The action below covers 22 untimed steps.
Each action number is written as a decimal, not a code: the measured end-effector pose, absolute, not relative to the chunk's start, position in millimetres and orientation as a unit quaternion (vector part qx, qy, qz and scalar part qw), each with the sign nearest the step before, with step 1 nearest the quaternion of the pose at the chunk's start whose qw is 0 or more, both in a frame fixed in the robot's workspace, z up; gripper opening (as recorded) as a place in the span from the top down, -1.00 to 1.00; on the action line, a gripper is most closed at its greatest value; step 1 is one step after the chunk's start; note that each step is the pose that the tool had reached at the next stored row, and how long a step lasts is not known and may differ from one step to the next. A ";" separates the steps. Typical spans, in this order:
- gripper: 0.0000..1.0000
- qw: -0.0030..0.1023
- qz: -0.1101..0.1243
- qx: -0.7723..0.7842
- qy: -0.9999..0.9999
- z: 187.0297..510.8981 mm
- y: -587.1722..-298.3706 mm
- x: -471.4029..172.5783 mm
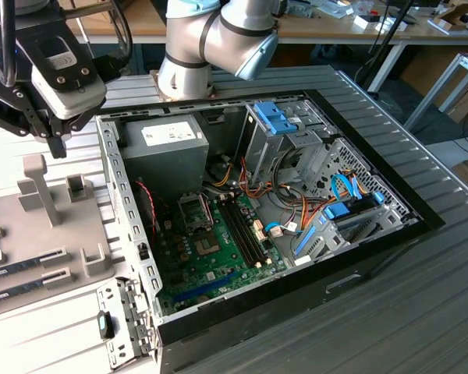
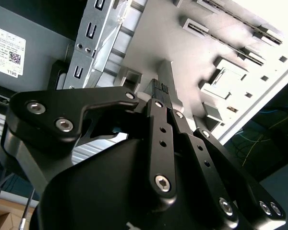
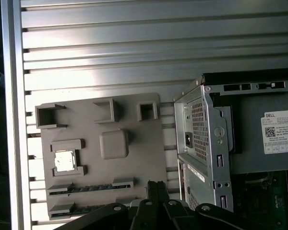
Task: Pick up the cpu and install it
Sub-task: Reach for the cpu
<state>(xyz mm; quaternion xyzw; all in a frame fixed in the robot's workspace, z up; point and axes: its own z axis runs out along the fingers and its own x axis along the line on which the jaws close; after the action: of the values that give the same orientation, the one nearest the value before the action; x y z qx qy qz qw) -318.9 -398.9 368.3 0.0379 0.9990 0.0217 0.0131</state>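
Hovering over a grey fixture plate [image 3: 86, 127], with the gripper [image 3: 156, 184] pinched narrow, fingertips together on nothing. Well apart from those fingertips, past a rounded square block [image 3: 114, 143], lying flat in its nest on the plate: the cpu [image 3: 64, 160], silver top up. On the fingers' other side, just beside them, an open computer case [image 3: 201, 129]. Beneath it all, a ribbed aluminium table [image 3: 134, 48]. Farther off, in the exterior view, cluttered wooden-topped benches [image 1: 327, 29].
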 end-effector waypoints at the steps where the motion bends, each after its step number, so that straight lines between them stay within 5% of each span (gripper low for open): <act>1: 0.79 0.013 0.022 0.038 0.999 368.2 -398.9 -319.0; 22: 0.79 0.013 0.022 0.038 0.999 366.6 -398.9 -324.9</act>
<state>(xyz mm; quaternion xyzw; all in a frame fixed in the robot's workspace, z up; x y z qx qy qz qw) -324.9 -398.9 366.6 0.0379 0.9990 0.0217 0.0131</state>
